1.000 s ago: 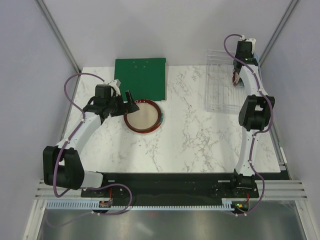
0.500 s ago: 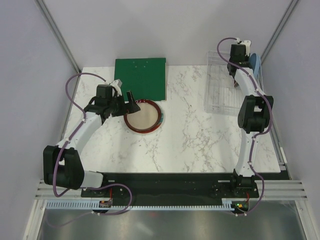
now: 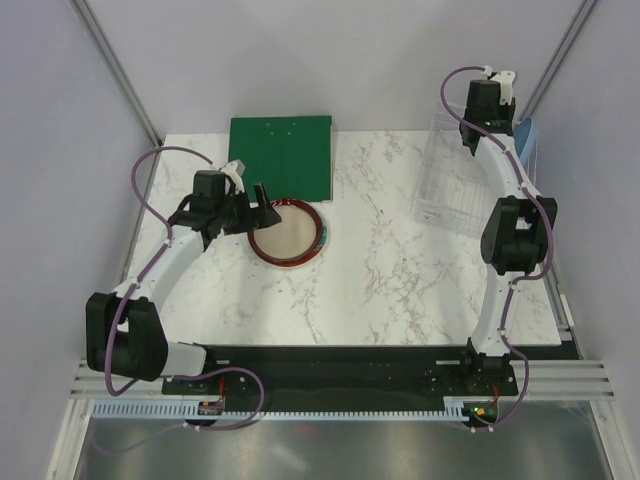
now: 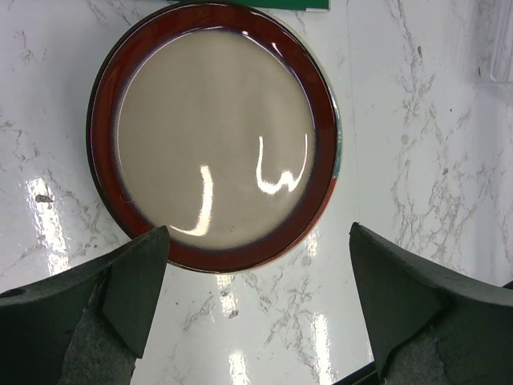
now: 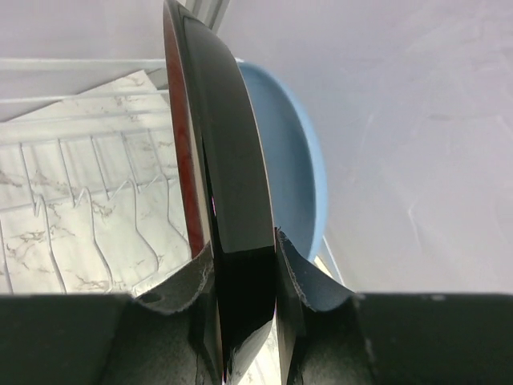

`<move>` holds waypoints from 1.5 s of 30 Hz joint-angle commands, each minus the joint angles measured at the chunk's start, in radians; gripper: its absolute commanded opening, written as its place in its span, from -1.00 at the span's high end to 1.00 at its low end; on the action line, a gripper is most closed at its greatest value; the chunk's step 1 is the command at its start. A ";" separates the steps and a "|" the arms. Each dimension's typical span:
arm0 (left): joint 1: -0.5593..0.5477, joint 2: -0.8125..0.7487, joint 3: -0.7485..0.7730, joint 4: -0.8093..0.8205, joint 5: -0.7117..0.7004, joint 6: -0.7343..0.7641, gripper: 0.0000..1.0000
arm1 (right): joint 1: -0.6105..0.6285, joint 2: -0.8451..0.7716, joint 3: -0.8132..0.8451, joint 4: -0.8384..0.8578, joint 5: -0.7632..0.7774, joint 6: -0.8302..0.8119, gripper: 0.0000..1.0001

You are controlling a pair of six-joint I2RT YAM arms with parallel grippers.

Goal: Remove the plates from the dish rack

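Observation:
A dark red-rimmed plate with a beige centre (image 3: 285, 232) lies flat on the marble table; it also shows in the left wrist view (image 4: 215, 132). My left gripper (image 3: 262, 212) is open and empty well above the plate's left edge. My right gripper (image 3: 480, 135) is over the clear dish rack (image 3: 450, 185). It is shut (image 5: 244, 249) on the rim of an upright plate with a red face and a dark glossy back (image 5: 220, 160), seen edge-on. A light blue plate (image 5: 292, 160) stands behind it at the rack's right end (image 3: 527, 145).
A flat green square board (image 3: 281, 157) lies at the back, touching the far side of the beige-centred plate. The rack's wire dividers (image 5: 96, 200) show to the left of the held plate. Grey walls close in behind and to the right of the rack.
My right wrist swung left, then back right and up with the plate. The rack now sits skewed and the blue plate shows at its right. The left arm has not moved.

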 commanded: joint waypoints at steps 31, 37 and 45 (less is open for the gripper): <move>-0.013 -0.158 -0.257 0.641 0.355 -0.344 -1.00 | 0.403 -0.785 -0.397 -0.132 -0.718 0.426 1.00; -0.034 -0.160 -0.318 0.790 0.376 -0.425 -1.00 | 0.472 -0.865 -0.571 -0.029 -0.813 0.540 1.00; -0.086 -0.129 -0.358 0.862 0.350 -0.454 -1.00 | 0.621 -0.873 -0.623 0.060 -0.848 0.610 1.00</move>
